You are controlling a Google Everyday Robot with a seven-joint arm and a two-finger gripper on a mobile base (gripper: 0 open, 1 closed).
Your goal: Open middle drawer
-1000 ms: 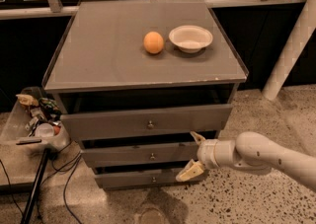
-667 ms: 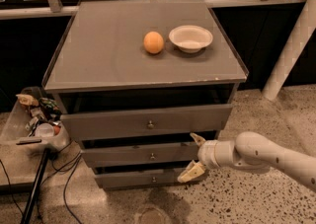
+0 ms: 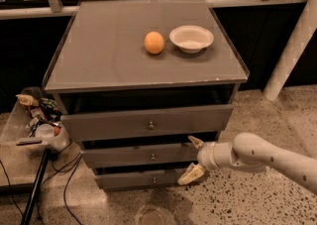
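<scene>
Low on the right side of the grey wooden three-drawer cabinet (image 3: 148,65), the white robot arm (image 3: 267,157) comes in from the right edge of the view. Its cream two-finger gripper (image 3: 193,158) sits at the right end of the middle drawer (image 3: 124,155). Fingers are released and spread wide. The upper finger (image 3: 194,141) is by the drawer's top edge, and the lower finger (image 3: 190,175) hangs down over the right end of the slim bottom drawer front (image 3: 129,179). Nothing is between them. Cannot tell if either finger touches the wood.

The middle drawer is a long flat grey front of medium height, second from the top, under the taller top drawer front (image 3: 148,122). Its small round metal knob (image 3: 153,157) is at the centre, well left of the gripper. A dark gap shows above the front.

On the cabinet's flat grey surface, a round orange fruit (image 3: 154,42) sits just beside a shallow white bowl (image 3: 191,38), fruit on the left, apart from it.

Left of the cabinet is a clear plastic bin of mixed clutter (image 3: 34,125), with a black pole (image 3: 33,189) and black cables (image 3: 69,179) below. A white slanted post (image 3: 292,55) stands at the right. The floor is speckled stone (image 3: 237,204).
</scene>
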